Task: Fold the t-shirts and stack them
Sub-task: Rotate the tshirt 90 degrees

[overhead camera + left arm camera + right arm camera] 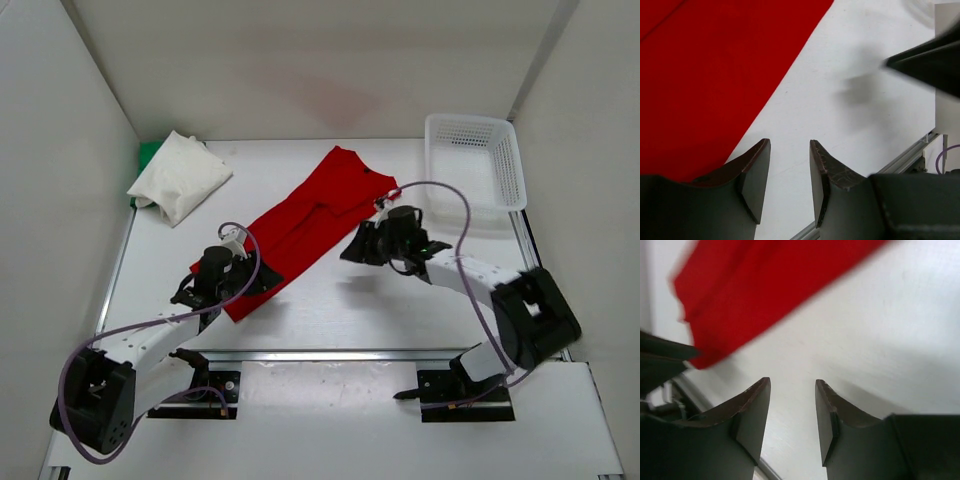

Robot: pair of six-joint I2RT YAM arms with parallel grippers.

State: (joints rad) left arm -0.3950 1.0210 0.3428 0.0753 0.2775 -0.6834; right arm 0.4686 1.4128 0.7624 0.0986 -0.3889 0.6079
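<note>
The red t-shirt (305, 220) lies on the table as a long diagonal strip, flat, with its near end by my left gripper (262, 277). Over bare table just right of the shirt's edge (705, 75), that gripper (790, 145) stands open with nothing between its fingers. My right gripper (357, 247) hangs open and empty right of the shirt's middle, and the red cloth (765, 290) lies ahead of its jaws (792, 382). A folded white t-shirt (182, 177) rests on a green one (148, 155) at the back left.
A white mesh basket (476, 160) stands at the back right corner. A metal rail (350, 355) runs along the table's near edge. White walls close in the left, back and right. The right arm (930, 60) shows as a dark blur in the left wrist view.
</note>
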